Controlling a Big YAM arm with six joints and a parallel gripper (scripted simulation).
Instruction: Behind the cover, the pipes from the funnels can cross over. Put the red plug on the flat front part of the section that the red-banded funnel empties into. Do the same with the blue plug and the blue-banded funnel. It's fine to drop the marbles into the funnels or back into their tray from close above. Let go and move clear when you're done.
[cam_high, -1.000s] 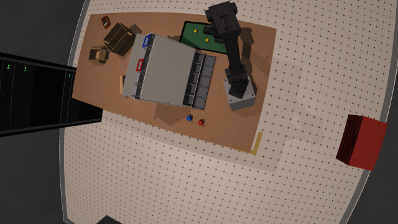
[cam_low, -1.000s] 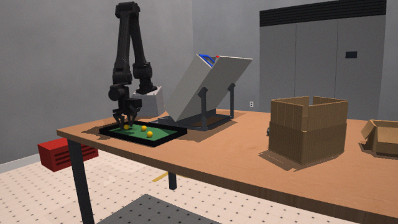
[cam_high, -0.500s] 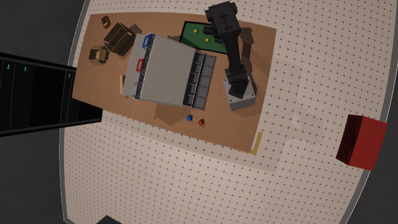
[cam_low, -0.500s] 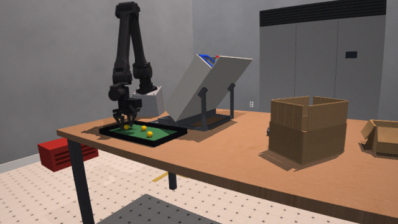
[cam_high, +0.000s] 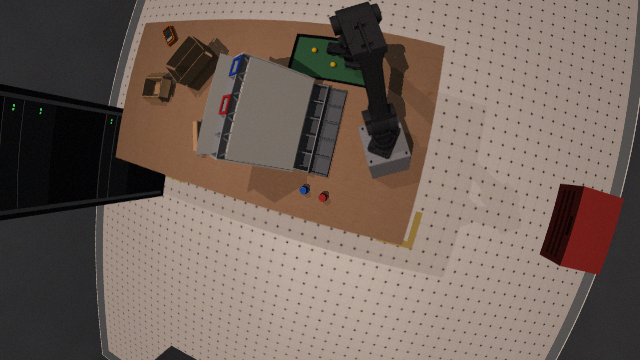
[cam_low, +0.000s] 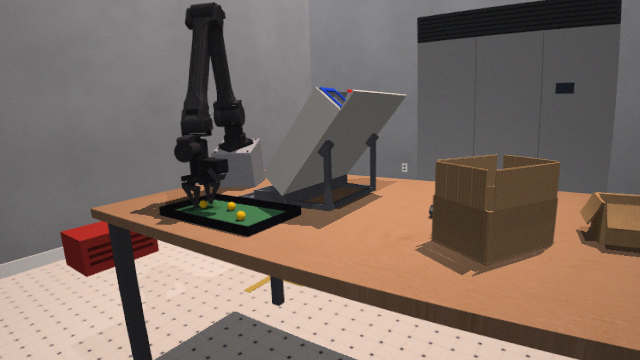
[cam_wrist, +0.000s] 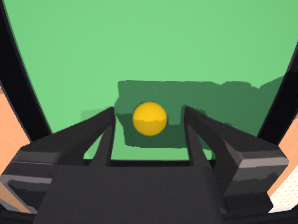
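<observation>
My arm (cam_high: 375, 85) (cam_low: 198, 75) rises from its grey block (cam_high: 392, 168) (cam_low: 246, 171), bends high up, then drops steeply over the green tray (cam_high: 294, 51) (cam_low: 205, 224) (cam_wrist: 17, 65). Pincer (cam_high: 341, 57) (cam_low: 203, 204) (cam_wrist: 149, 113) points down, parted, grasping nothing. One yellow marble (cam_low: 203, 204) (cam_wrist: 149, 119) lies on the tray floor between my fingertips as the wrist view has it, with space showing on both sides. Two other marbles (cam_high: 323, 57) (cam_low: 236, 211) are nearby in the same tray.

From above: blue plug (cam_high: 304, 190) and red plug (cam_high: 323, 197) stand on the table (cam_high: 260, 30) (cam_low: 380, 240), well apart from my pincer, on the near side of the grey cover (cam_high: 270, 115) (cam_low: 320, 135); blue left, red right, close together, not touching. Both small, plain-coloured. Marble: round, smooth, lower half shaded.
</observation>
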